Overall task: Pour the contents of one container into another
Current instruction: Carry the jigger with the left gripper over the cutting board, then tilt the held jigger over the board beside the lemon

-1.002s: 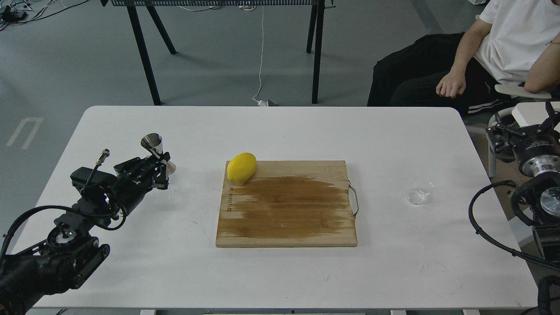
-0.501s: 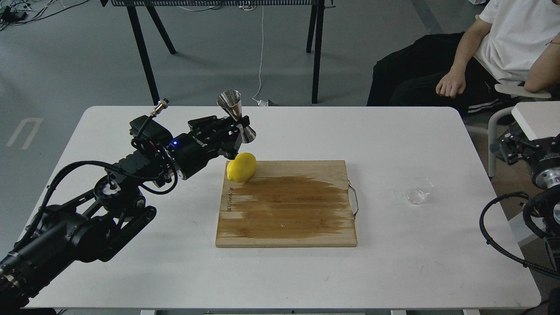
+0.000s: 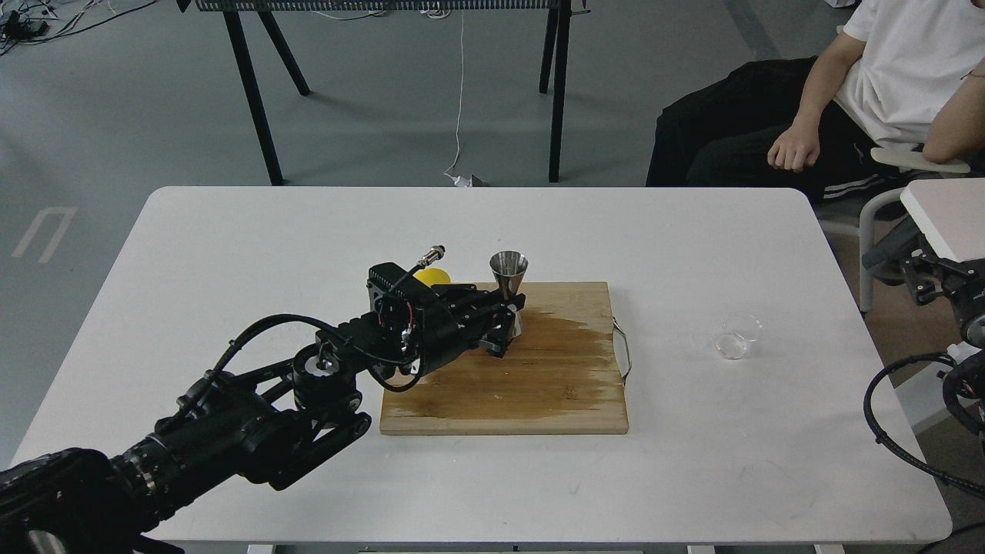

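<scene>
The shiny steel jigger stands upright over the wooden cutting board, near its back middle, with my left gripper shut on its narrow waist. I cannot tell whether its base touches the board. The small clear cup sits alone on the white table to the right of the board, with nothing near it. My right arm is at the far right edge, beyond the table; its gripper is partly in view.
A yellow lemon lies at the board's back left corner, mostly hidden behind my left arm. A metal handle sticks out of the board's right side. A seated person is at the back right.
My left arm has carried the jigger from the table's left side, up over the lemon, then right over the board. The right arm has drawn back toward the right edge.
</scene>
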Available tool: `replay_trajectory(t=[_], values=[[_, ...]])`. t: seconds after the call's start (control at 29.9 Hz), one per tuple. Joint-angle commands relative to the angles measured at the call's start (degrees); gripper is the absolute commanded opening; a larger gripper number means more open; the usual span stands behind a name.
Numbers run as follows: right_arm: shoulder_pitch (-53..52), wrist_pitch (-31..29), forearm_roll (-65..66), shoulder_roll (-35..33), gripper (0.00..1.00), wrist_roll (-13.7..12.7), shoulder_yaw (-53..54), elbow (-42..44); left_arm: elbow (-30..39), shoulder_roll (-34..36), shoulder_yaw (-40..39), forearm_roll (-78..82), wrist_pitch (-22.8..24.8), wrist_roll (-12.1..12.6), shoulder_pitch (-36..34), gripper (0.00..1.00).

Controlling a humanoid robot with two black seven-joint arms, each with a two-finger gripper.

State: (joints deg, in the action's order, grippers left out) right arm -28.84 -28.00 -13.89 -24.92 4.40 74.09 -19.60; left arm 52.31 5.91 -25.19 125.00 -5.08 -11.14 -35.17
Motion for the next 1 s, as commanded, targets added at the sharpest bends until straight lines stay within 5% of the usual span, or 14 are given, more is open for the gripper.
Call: replay_trajectory(t=[0.0, 0.43, 0.57, 0.77, 0.97], values=[[0.01, 0.0, 0.0, -0.04, 1.0, -0.01, 0.0, 0.0, -2.82, -0.81, 0.14, 0.0, -0.02, 1.03, 1.6, 0.14], [0.54, 0.0, -0.09, -0.04, 1.0, -0.01, 0.26, 0.0, -3.62, -1.42, 0.05, 0.0, -0.02, 1.29, 2.3, 0.28], [0.63, 0.0, -0.09, -0.12, 1.0, -0.01, 0.26, 0.0, -3.53, -1.51, 0.14, 0.0, -0.02, 1.29, 2.39, 0.55], [0.63, 0.0, 0.0, -0.21, 1.0, -0.01, 0.26, 0.0, -2.74, -1.51, -0.04, 0.0, -0.02, 1.29, 2.48, 0.72], [0.71, 0.0, 0.0, -0.21, 1.0, -0.01, 0.26, 0.0, 0.78, -0.46, 0.05, 0.0, -0.02, 0.85, 3.88, 0.75]])
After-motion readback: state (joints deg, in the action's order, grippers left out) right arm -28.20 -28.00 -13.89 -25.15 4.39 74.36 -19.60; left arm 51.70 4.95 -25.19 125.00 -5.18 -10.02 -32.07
